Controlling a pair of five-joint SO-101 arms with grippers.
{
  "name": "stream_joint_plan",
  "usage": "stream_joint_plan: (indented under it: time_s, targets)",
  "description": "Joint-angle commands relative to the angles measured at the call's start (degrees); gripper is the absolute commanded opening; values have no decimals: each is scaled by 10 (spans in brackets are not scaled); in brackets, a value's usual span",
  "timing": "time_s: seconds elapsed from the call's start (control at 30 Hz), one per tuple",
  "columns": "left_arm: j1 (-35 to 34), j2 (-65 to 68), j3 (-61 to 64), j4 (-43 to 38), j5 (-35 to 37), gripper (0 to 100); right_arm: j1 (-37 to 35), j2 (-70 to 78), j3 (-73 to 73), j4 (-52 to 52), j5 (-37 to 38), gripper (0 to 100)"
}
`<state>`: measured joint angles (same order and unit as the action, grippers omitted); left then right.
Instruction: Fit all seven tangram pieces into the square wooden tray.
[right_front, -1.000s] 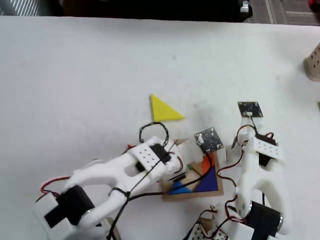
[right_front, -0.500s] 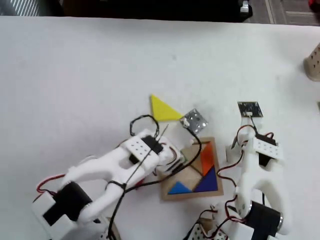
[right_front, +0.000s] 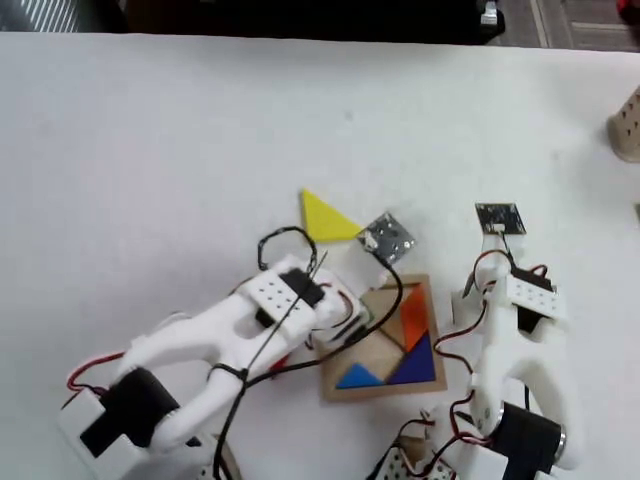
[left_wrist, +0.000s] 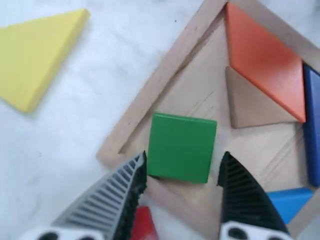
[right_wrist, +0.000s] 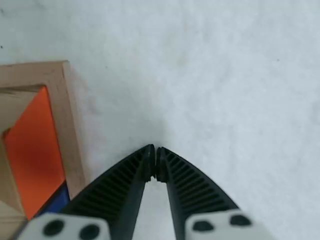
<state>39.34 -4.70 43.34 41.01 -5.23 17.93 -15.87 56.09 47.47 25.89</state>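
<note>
The left tool (left_wrist: 183, 162) hangs with its two fingers apart, one on each side of the green square (left_wrist: 182, 147) and not pressed against it. The square lies flat in the near corner of the square wooden tray (left_wrist: 165, 75), right under the tool. Farther out from the tool, deeper in the tray, an orange piece (left_wrist: 262, 70) lies against the far rim, with a dark blue triangle (right_front: 420, 362) next to it and a light blue triangle (left_wrist: 290, 200) off to the side of the black finger. A bit of a red shape (left_wrist: 142, 225) peeks out beneath the grey finger, too hidden to name. Beyond the tray's rim, out on the white worktop (right_front: 150, 150), the yellow triangle (left_wrist: 37, 55) lies by itself, well apart from the green square. The right tool (right_wrist: 155, 162) has its fingers together, empty, low over bare worktop, just beside the tray's outer rim on the orange piece's side.
</note>
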Motion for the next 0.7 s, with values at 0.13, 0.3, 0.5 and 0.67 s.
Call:
stream_joint_plan:
  time_s: [0.13,0.3,0.5,0.67]
  targets:
    - [-21,-33,-26,32,7,333,1,-22,-5,-7,5,18]
    - [-58,-33,-41,14,7,251,1,-22,-5,-7,5,18]
    - [-87,-34,-55,14,8,127,1,-22,-5,-7,5,18]
    - [-91,-31,-61,11,8,108,1,-22,-5,-7,5,18]
